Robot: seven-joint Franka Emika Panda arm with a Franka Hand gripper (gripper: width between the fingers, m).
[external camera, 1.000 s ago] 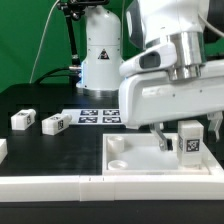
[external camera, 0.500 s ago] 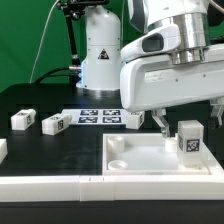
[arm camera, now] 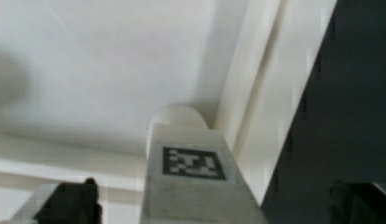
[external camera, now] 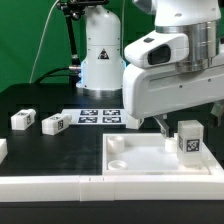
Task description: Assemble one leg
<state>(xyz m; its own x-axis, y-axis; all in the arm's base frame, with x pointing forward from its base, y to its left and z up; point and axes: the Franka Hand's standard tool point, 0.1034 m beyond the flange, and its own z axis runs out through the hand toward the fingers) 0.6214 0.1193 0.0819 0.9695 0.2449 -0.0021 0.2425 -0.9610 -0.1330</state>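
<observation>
A leg (external camera: 188,141), a small white block with a square tag on its face, stands upright in the near right corner of the white tray-like part (external camera: 150,156). My gripper (external camera: 189,122) hovers just above it, with one finger on each side and neither touching it. In the wrist view the leg (arm camera: 193,160) stands on the tray (arm camera: 101,60) between my two dark fingertips (arm camera: 65,202), which are set wide apart. The gripper (arm camera: 211,205) is open and holds nothing.
Two loose legs (external camera: 22,119) (external camera: 55,124) lie on the black table at the exterior view's left, and a third (external camera: 133,120) lies by the marker board (external camera: 95,116). A white rail (external camera: 50,185) runs along the front. The robot base (external camera: 98,50) stands behind.
My gripper has turned a little over the leg. The leg has stayed upright in the tray corner.
</observation>
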